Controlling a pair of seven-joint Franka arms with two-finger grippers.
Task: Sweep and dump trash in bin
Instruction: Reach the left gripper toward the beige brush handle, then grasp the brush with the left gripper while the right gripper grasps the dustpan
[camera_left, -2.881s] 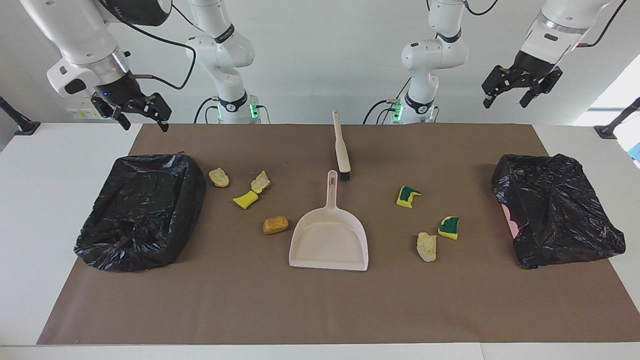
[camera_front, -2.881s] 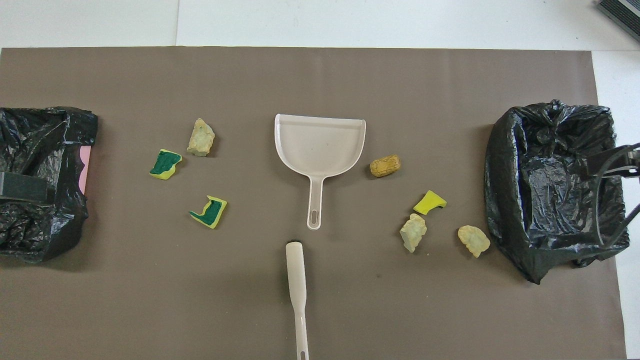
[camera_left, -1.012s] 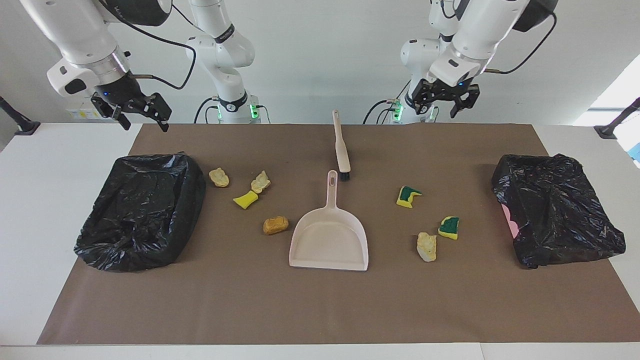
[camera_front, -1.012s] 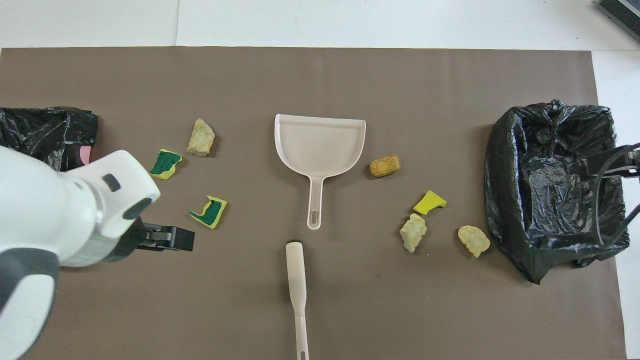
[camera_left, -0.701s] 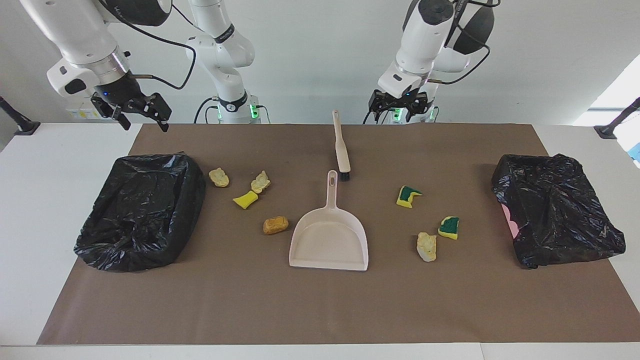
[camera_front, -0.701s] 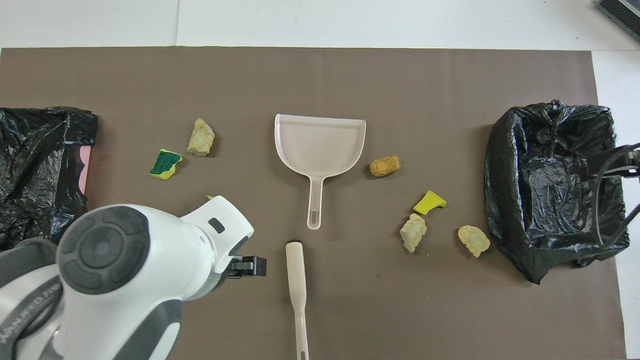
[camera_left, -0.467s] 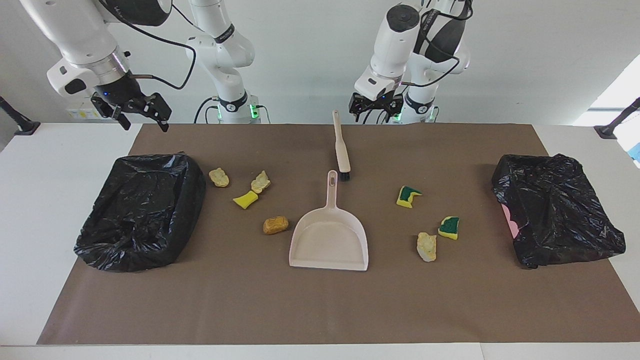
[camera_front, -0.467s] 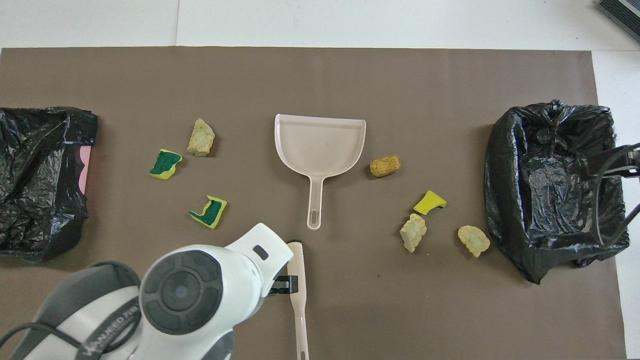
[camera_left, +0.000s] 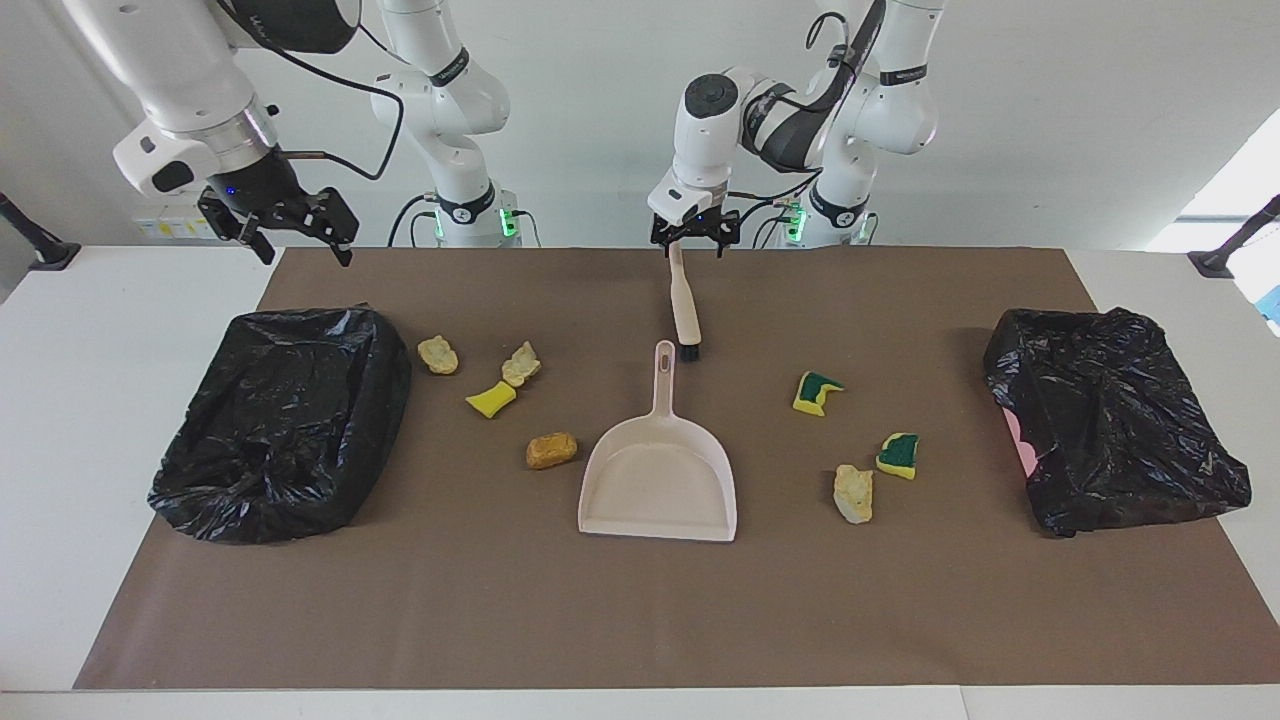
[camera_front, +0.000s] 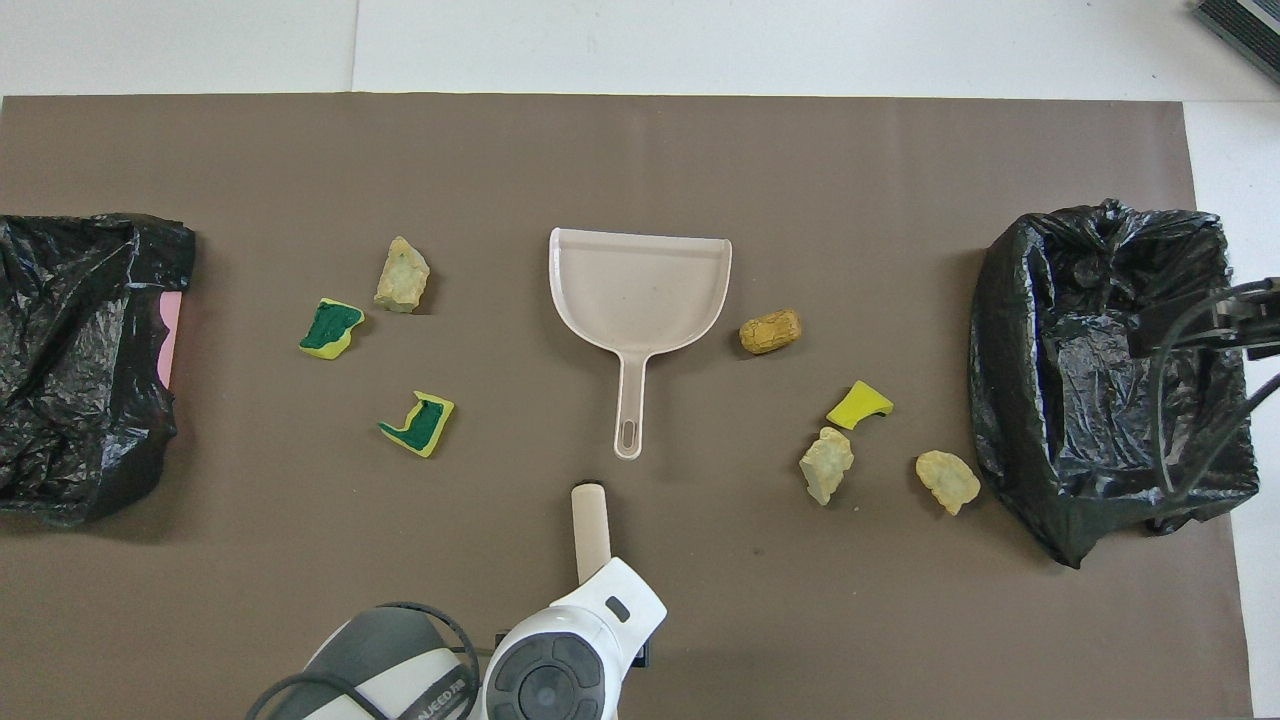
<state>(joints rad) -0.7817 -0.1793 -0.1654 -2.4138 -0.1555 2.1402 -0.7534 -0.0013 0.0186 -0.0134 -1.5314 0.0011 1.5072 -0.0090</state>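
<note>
The trash is several small sponge scraps on the brown mat. Pale yellow (camera_left: 438, 355), pale yellow (camera_left: 521, 363), bright yellow (camera_left: 490, 400) and orange-brown (camera_left: 551, 450) scraps lie toward the right arm's end. Two green-backed scraps (camera_left: 816, 392) (camera_left: 898, 455) and a pale one (camera_left: 853, 493) lie toward the left arm's end. The beige dustpan (camera_left: 657, 480) lies in the middle, handle toward the robots. The brush (camera_left: 685, 310) lies nearer to the robots, its head (camera_front: 590, 520) by the dustpan's handle. My left gripper (camera_left: 692, 245) is open, just over the brush handle's end. My right gripper (camera_left: 305, 248) is open, raised over a bin.
A black bag-lined bin (camera_left: 280, 420) stands at the right arm's end of the mat, also in the overhead view (camera_front: 1100, 380). A second one (camera_left: 1110, 420) stands at the left arm's end. The left arm's wrist (camera_front: 560, 670) covers the brush handle from above.
My left arm has swung from over its end of the table to the middle and come down over the brush handle's end. My right gripper has shifted slightly. Nothing on the mat has moved.
</note>
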